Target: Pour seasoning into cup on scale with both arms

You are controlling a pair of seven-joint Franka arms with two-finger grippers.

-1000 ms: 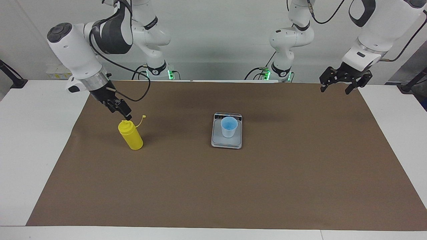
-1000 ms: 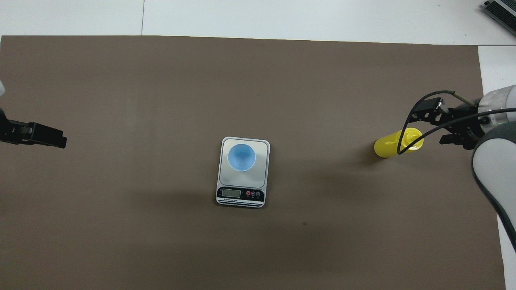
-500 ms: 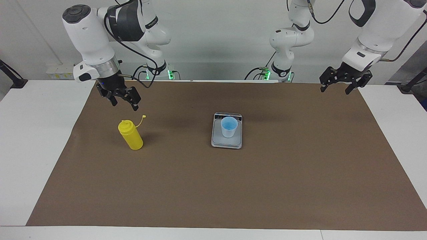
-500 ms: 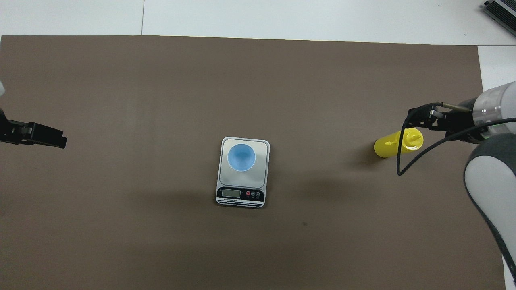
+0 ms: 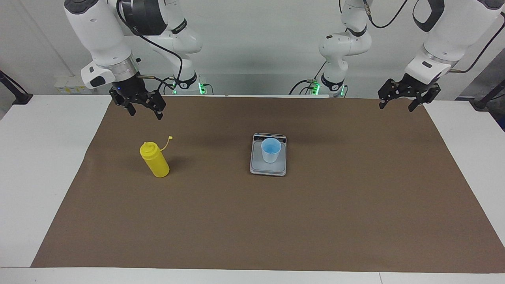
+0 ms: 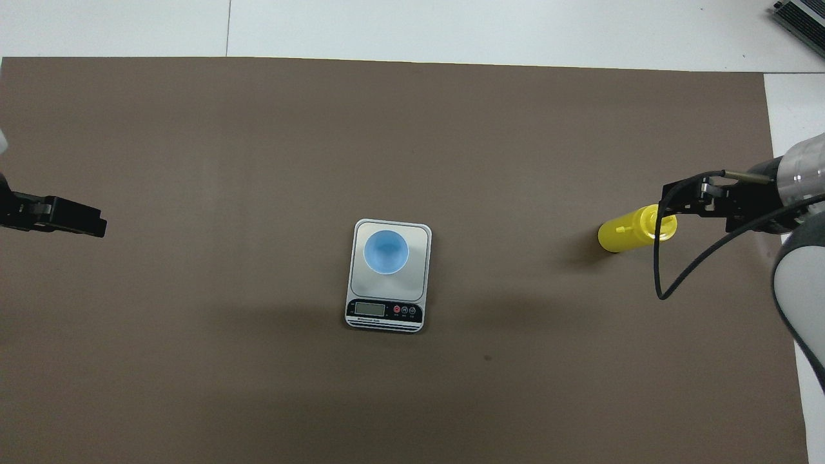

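The yellow seasoning bottle [image 5: 154, 160] stands upright on the brown mat toward the right arm's end of the table, its cap hanging open on the strap; it also shows in the overhead view [image 6: 628, 232]. The light blue cup [image 5: 271, 150] stands on the silver-grey scale [image 5: 258, 168] at mid-table, and both show in the overhead view, the cup [image 6: 386, 252] on the scale [image 6: 419, 283]. My right gripper [image 5: 145, 113] is open and empty, raised in the air beside the bottle on the robots' side [image 6: 699, 205]. My left gripper [image 5: 395, 106] is open and empty, waiting over the mat's edge at its own end [image 6: 90, 222].
A brown mat [image 5: 276, 221] covers most of the white table [image 5: 39, 165]. The scale's dark display strip [image 6: 385, 310] faces the robots. The right arm's black cable [image 6: 664, 283] loops in the air beside the bottle.
My right gripper has risen from the bottle's top and drawn back toward the robots. The bottle, cup, scale and left arm have not moved.
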